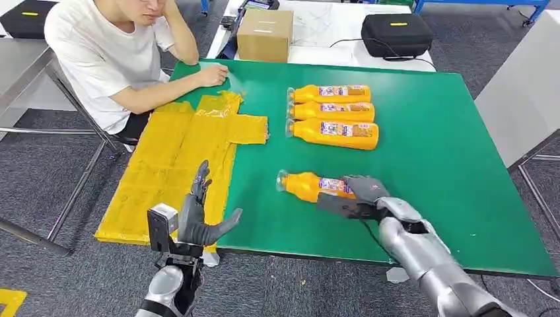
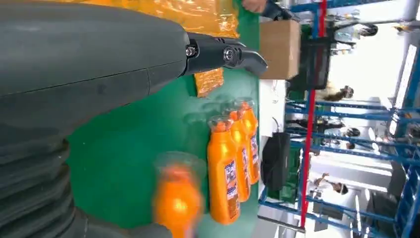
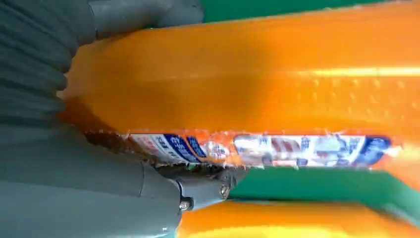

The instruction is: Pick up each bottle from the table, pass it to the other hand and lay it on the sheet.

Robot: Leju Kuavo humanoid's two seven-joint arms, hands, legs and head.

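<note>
Near the front edge of the green table [image 1: 449,165], the right hand [image 1: 356,195] grips a lying orange bottle [image 1: 305,185] around its base end, while the left hand [image 1: 198,214] hovers with fingers spread beside the yellow sheet [image 1: 172,158], 3 more bottles [image 1: 333,111] lying toward the back edge.

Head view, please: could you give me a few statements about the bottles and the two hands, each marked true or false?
1. The right hand grips a bottle lying on the green table. True.
2. Five bottles lie in the far row. False: three, side by side.
3. The left hand holds a bottle. False: it is empty, fingers apart.
4. No bottle lies on the yellow sheet. True.
</note>
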